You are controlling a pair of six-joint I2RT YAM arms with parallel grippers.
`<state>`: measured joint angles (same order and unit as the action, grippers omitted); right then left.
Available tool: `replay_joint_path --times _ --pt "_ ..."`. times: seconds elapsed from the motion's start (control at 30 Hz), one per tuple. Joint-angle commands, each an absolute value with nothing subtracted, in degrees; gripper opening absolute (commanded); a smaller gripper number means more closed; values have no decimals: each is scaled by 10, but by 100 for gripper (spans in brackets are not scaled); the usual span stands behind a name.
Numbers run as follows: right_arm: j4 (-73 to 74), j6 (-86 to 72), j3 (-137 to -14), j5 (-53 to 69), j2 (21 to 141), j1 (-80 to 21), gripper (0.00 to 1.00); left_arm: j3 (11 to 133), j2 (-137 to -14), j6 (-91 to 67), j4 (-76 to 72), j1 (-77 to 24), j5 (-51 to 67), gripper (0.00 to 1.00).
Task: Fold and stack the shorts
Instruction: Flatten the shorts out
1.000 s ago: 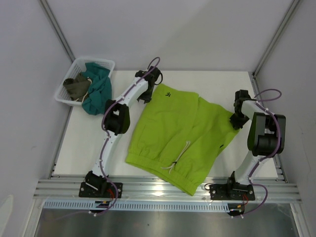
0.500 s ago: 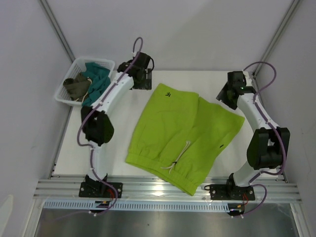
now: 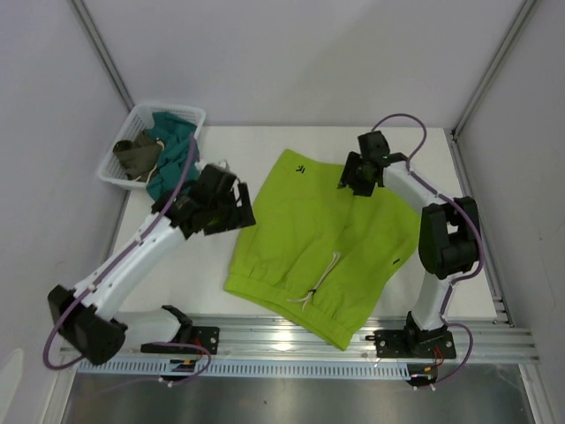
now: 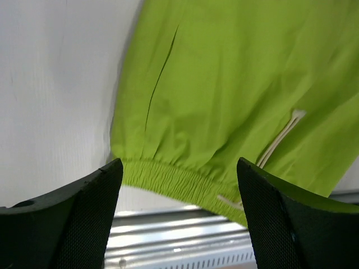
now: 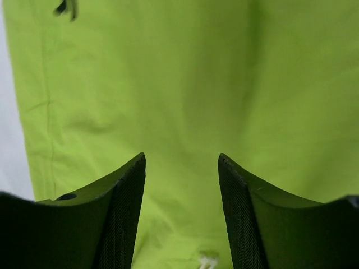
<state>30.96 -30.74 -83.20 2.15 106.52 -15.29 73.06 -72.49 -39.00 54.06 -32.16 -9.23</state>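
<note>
The lime-green shorts (image 3: 327, 238) lie flat on the white table, waistband toward the near edge, white drawstring (image 3: 325, 276) showing, black logo (image 3: 303, 169) at the far leg. My left gripper (image 3: 237, 210) is open and empty, above the table just left of the shorts; its wrist view shows the waistband (image 4: 174, 182) and drawstring (image 4: 279, 140) between the open fingers (image 4: 84, 207). My right gripper (image 3: 353, 177) is open and empty above the shorts' far edge near the crotch; its view shows green fabric (image 5: 179, 101) below the open fingers (image 5: 120, 207).
A white basket (image 3: 188, 113) at the far left corner holds a teal garment (image 3: 177, 155) and an olive-brown garment (image 3: 139, 152). A metal rail (image 3: 291, 336) runs along the near edge. Frame posts stand at the back corners.
The left arm swung from the far end of the table back toward the near left, beside the shorts. The right gripper moved left from the right edge to over the shorts' far edge.
</note>
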Motion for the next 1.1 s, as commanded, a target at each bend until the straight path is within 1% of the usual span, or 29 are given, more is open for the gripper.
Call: replay_joint_path --times 0.0,0.03,0.13,0.27,0.43,0.6,0.67,0.73,0.77,0.8,0.83,0.9,0.93,0.97,1.07 --pt "270 -280 -867 72 1071 -209 57 621 -617 -488 555 -333 -63 85" --pt "265 -279 -867 76 1074 -226 57 606 -598 -497 563 -337 -58 85" --pt "264 -286 -885 90 1110 -235 57 549 -544 -530 600 -365 -63 85" --pt "258 -288 -916 102 1161 -238 57 489 -540 -557 610 -402 -52 85" --pt "238 -288 -940 97 1217 -239 57 467 -619 -554 570 -445 -43 84" --pt "230 -286 -974 91 1259 -236 55 443 -696 -541 471 -462 -21 80" --pt "229 -283 -981 91 1273 -234 54 442 -724 -539 449 -465 -32 78" --pt "233 -281 -995 89 1289 -232 51 444 -736 -534 429 -468 -44 76" --pt "236 -281 -1001 89 1295 -232 50 447 -749 -532 416 -468 -48 70" --pt "247 -280 -1009 87 1303 -231 50 450 -757 -529 411 -468 -49 68" --pt "251 -280 -1020 87 1315 -230 50 458 -767 -525 407 -468 -48 59" --pt "250 -281 -1024 86 1321 -229 49 469 -798 -524 406 -469 -48 50" --pt "250 -281 -1027 85 1323 -229 49 473 -806 -524 405 -469 -49 39" --pt "250 -280 -1027 84 1326 -229 48 475 -812 -525 404 -469 -51 36" --pt "255 -281 -1034 82 1333 -226 47 476 -832 -519 396 -469 -55 36"
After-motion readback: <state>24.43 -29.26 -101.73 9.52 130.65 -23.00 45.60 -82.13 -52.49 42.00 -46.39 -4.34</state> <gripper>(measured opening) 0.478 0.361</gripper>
